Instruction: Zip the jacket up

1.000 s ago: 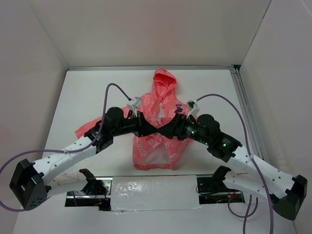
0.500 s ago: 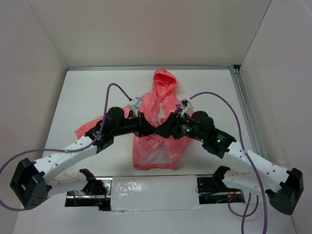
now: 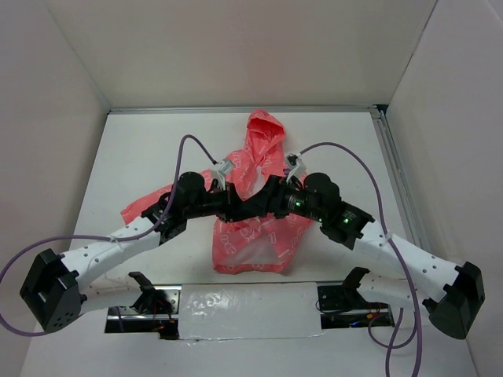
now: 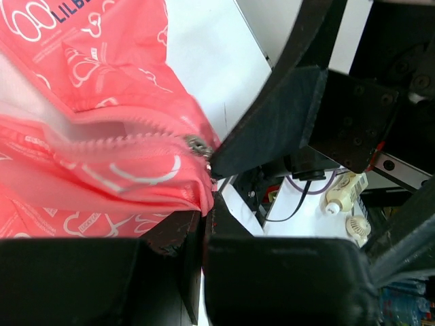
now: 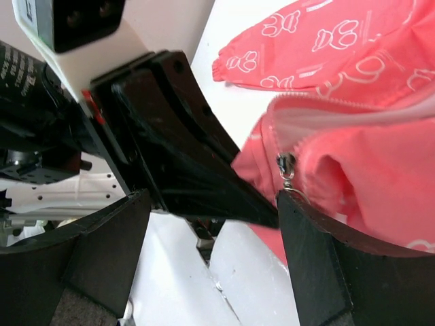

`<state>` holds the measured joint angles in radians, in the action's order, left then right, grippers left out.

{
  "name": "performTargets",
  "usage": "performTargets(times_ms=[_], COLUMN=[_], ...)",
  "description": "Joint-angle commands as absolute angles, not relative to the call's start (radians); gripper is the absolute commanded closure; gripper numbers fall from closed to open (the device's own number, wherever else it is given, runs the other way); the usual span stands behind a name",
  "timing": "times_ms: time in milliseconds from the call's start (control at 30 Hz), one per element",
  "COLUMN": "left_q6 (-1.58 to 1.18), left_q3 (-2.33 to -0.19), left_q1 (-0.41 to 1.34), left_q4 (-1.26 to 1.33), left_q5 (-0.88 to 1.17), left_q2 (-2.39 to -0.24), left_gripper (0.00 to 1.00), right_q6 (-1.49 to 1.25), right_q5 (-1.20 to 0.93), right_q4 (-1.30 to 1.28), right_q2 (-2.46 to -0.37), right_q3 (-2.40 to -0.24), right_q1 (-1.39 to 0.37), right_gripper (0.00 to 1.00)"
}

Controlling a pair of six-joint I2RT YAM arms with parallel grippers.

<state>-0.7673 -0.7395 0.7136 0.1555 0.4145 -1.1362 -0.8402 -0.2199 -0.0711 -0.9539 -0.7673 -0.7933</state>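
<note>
My left gripper (image 4: 204,252) is pressed together, pinching the thin coral jacket (image 4: 102,170). My right gripper (image 5: 211,200) stands spread, the metal slider (image 5: 285,165) at its 2 o'clock.

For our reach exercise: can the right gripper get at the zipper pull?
Probably yes: the zipper pull hangs uncovered at a fingertip of the open right gripper, though the left gripper crowds the gap.
</note>
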Motion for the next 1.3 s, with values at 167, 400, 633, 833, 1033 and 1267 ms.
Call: performTargets(times_ms=[167,400,633,833,1033,1267], left_q6=[-0.775,-0.744,-0.735,-0.669,-0.581,-0.506], left_q3=[-0.765,-0.790,-0.961,-0.999,-1.052,-1.042], left_q1=[0.710,0.706,0.658,0.604,0.604,0.603], left_q4=[0.193,0.095,-0.225,-0.239,-0.291,-0.238], left_q5=[0.474,0.547,0.589,0.554,0.477,0.580], left_q2=[-1.115,-1.055,-1.170,-1.287,-1.342,-1.296], left_gripper=[1.00,1.00,1.00,1.00,1.00,1.00], right_q6=[-0.836,-0.818,-0.769,-0.672,-0.520,-0.402], right_q5=[-0.235,-0.019,0.040,0.009,-0.070,-0.221], right_q4=[0.018,-0.171,-0.213,-0.221,-0.221,-0.222], right_q2=[-1.035,-1.092,-1.115,-1.034,-0.948,-1.009], right_q3=[-0.850,-0.903,-0.920,-0.861,-0.835,-0.842], right_q1=[-0.767,-0.759,-0.727,-0.723,-0.724,-0.724], right_gripper=[0.18,0.17,0.17,0.21,0.19,0.21])
